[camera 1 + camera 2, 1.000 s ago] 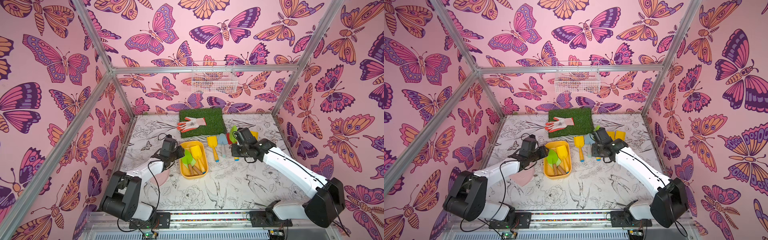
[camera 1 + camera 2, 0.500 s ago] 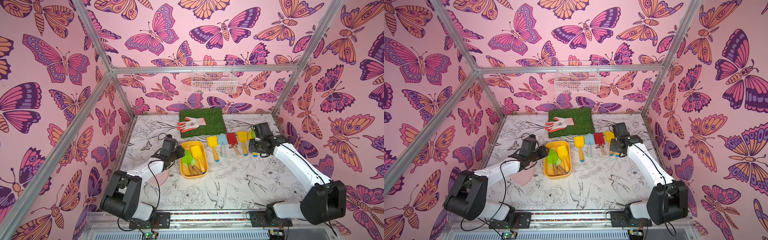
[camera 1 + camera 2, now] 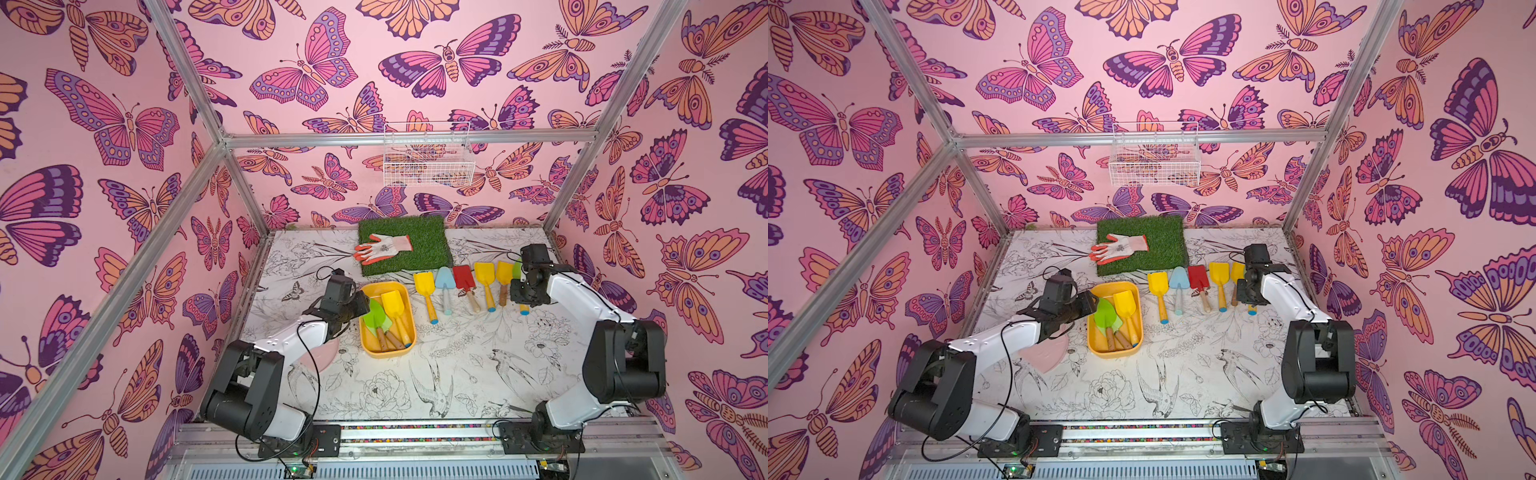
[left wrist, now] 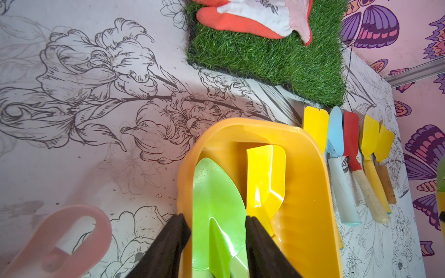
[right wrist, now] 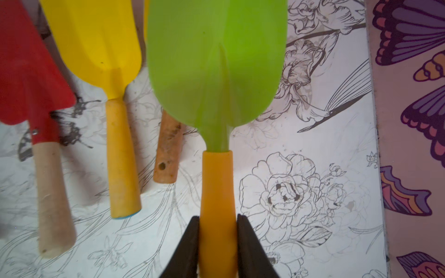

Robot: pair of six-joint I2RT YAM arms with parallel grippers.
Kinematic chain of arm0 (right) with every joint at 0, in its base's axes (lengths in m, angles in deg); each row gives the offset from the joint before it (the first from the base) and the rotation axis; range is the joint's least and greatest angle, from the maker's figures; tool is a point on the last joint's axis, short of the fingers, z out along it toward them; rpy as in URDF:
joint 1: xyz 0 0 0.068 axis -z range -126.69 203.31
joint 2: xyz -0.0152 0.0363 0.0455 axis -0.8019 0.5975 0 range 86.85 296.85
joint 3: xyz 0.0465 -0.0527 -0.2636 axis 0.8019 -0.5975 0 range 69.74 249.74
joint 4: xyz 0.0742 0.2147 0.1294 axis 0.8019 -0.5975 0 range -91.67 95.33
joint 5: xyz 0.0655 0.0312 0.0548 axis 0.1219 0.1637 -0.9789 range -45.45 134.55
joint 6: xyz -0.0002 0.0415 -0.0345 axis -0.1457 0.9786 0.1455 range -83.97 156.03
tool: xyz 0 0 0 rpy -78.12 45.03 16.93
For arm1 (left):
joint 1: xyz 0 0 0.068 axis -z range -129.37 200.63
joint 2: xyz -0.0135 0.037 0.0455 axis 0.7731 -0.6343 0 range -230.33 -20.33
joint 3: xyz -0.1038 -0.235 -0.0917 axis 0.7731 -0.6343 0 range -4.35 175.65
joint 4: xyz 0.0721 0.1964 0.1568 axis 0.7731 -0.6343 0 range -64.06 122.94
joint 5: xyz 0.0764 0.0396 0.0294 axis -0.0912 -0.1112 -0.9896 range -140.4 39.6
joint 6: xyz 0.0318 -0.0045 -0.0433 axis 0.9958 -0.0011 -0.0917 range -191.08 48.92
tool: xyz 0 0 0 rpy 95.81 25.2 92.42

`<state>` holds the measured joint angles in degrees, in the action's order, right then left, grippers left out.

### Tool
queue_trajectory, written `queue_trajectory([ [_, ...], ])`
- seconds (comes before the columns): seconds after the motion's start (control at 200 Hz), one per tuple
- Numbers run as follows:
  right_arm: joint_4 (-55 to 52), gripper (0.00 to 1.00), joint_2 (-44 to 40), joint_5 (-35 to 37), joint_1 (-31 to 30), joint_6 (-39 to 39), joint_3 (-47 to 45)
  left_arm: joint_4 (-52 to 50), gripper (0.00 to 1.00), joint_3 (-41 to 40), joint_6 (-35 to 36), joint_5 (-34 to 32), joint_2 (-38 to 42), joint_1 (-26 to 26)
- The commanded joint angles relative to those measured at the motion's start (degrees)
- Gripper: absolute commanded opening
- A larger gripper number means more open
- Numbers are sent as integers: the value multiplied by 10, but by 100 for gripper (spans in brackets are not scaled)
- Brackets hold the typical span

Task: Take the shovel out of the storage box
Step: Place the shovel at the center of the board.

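The counter (image 3: 457, 374) carries the storage box (image 3: 386, 353) under the left claw (image 4: 215, 217) and a row of shovels (image 3: 465, 282) beside the right claw (image 5: 218, 219), likely laid out as each comes free. The right claw is clenched on the yellow-handled green shovel (image 5: 216, 72), its blade pointing away, well clear of the box. The left claw's fingers flank the boxed green shovel (image 4: 216, 187); whether they pinch it I cannot tell. A yellow shovel (image 4: 265, 173) lies just beside.
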<state>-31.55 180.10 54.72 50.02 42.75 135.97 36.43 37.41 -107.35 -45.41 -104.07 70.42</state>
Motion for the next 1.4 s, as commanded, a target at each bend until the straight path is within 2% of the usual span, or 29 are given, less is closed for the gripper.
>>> queue_trajectory([
  [0.0, 18, 0, 22, -22, 18, -35, 24, -27, 48, -7, 8, 4, -15, 4],
  [0.521, 12, 0, 165, -37, 77, -20, 134, -27, 48, -4, 11, -1, -23, 3],
  [0.946, 3, 0, 220, -91, 93, -48, 177, -26, 48, -2, 13, -5, -34, 3],
  [1.237, -16, 0, 254, -95, 92, -52, 209, -26, 48, -3, 12, -6, -33, 4],
  [1.397, -19, 7, 258, -96, 92, -51, 213, -26, 48, -4, 12, -6, -30, 3],
])
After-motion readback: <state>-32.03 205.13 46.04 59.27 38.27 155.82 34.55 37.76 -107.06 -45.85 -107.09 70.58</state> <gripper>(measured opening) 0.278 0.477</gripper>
